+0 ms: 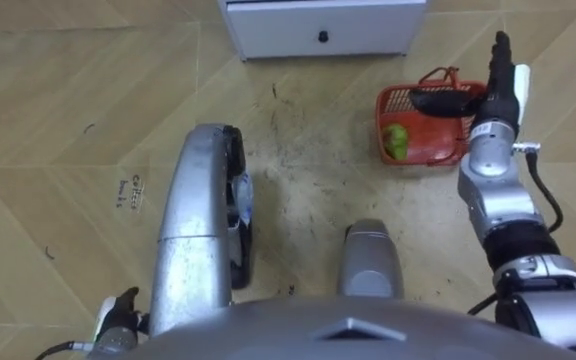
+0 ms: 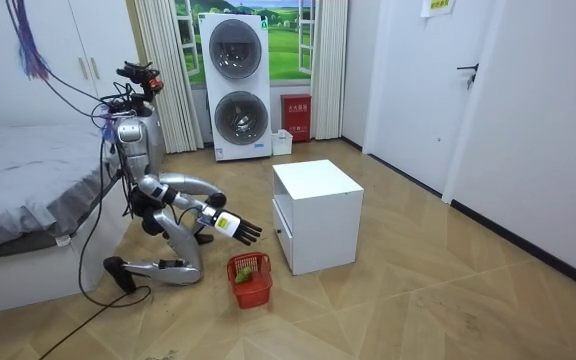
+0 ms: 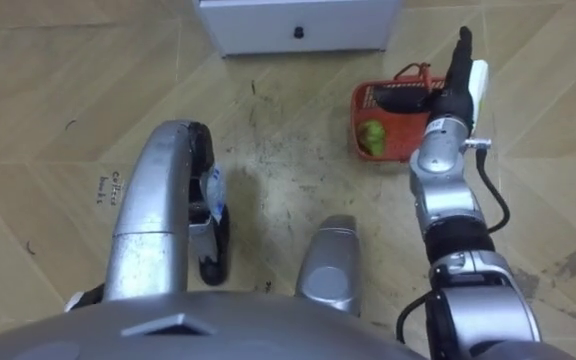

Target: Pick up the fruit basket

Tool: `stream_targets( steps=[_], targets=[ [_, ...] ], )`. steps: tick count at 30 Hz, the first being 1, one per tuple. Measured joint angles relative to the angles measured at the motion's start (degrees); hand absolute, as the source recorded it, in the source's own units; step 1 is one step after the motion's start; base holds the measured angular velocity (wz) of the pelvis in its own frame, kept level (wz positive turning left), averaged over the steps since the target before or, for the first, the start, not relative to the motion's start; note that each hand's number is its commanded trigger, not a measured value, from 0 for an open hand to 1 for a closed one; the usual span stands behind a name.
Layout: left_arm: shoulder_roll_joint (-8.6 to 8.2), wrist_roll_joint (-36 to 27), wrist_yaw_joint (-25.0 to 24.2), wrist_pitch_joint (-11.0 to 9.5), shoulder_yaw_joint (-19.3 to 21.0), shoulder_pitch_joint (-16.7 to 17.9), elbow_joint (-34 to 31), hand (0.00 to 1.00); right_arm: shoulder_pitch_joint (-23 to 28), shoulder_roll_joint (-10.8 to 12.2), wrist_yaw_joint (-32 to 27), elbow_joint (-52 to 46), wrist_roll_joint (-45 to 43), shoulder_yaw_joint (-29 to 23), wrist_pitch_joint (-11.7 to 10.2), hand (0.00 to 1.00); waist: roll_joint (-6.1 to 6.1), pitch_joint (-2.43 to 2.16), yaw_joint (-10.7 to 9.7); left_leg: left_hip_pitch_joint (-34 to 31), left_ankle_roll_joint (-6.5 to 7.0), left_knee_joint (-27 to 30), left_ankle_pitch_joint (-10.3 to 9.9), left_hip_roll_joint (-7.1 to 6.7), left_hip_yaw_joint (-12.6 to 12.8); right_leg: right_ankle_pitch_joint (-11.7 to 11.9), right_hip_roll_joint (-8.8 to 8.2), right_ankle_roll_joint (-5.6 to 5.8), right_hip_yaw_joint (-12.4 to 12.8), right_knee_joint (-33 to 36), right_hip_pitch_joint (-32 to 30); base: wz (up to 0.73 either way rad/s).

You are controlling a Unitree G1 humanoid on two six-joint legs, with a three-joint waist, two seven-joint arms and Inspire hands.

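A red plastic fruit basket (image 1: 426,145) stands on the wooden floor ahead and to my right, with a green fruit (image 1: 396,140) inside and its red handles (image 1: 442,76) at the far rim. My right hand (image 1: 492,92) hangs over the basket's right side, open, with straight fingers pointing away from me and the thumb stretched across the basket's top. In the room view this hand (image 2: 230,226) is well above the basket (image 2: 250,278) while I kneel on the floor. My left hand (image 1: 118,312) shows low at the left edge.
A white cabinet (image 1: 323,25) with a black drawer knob (image 1: 321,37) stands just beyond the basket. The room view shows a bed (image 2: 18,200) behind me and stacked washing machines (image 2: 238,85) at the far wall.
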Motion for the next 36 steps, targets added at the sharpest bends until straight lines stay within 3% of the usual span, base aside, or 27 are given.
stream_targets(
  steps=[7,15,21,23,28,36],
  targets=[
    [0.12,0.0,-2.2,0.3,-0.3,-1.5,0.0,0.00,-0.2,-0.3,0.8,0.7,0.0,0.0,0.0,0.00,1.53,0.19,0.3,-0.1,-0.39,-0.9,-0.2,0.23,-0.2,-0.1,0.47,0.10,0.4,0.7,-1.0,0.00],
    [0.11,0.0,-3.3,0.3,-2.5,-1.6,-0.5,0.00,-1.0,-0.6,1.9,2.5,1.9,0.1,0.6,0.00,3.00,0.28,0.5,-1.3,-1.42,-1.6,0.2,1.79,1.1,-0.3,0.69,0.63,2.1,2.0,-3.9,-0.04],
    [0.21,0.0,-4.8,0.4,-2.8,-1.5,-0.5,0.00,-1.8,-0.9,2.6,4.2,2.9,0.2,0.8,0.00,3.02,0.28,0.6,-2.2,-1.47,-2.4,0.2,1.91,2.0,-0.4,0.16,0.88,2.7,2.6,-5.8,0.04],
    [0.24,-1.0,-5.0,0.5,-2.7,-1.7,-0.4,0.00,-3.1,-1.9,2.6,7.2,4.6,0.1,0.8,0.00,3.06,0.27,0.6,-2.5,-2.05,-2.8,0.5,1.80,2.4,-0.5,-0.34,0.94,2.8,2.9,-6.1,0.06],
    [0.26,-1.1,-5.0,0.6,-2.4,-1.4,-0.6,0.00,-3.2,-3.8,2.7,10.8,6.8,-0.1,0.8,0.00,2.96,0.33,0.7,-2.6,-2.07,-3.0,0.5,1.88,2.7,-0.5,-0.44,0.97,2.6,3.1,-6.2,0.04],
    [0.30,-2.1,-6.1,0.6,-2.4,-1.7,-1.6,0.00,-4.7,-5.2,5.9,17.8,12.6,-0.1,1.3,0.00,2.59,0.61,2.3,-2.8,-2.38,-3.3,0.6,1.95,2.8,-0.5,-0.42,0.97,2.3,3.1,-6.7,0.02]
  ],
)
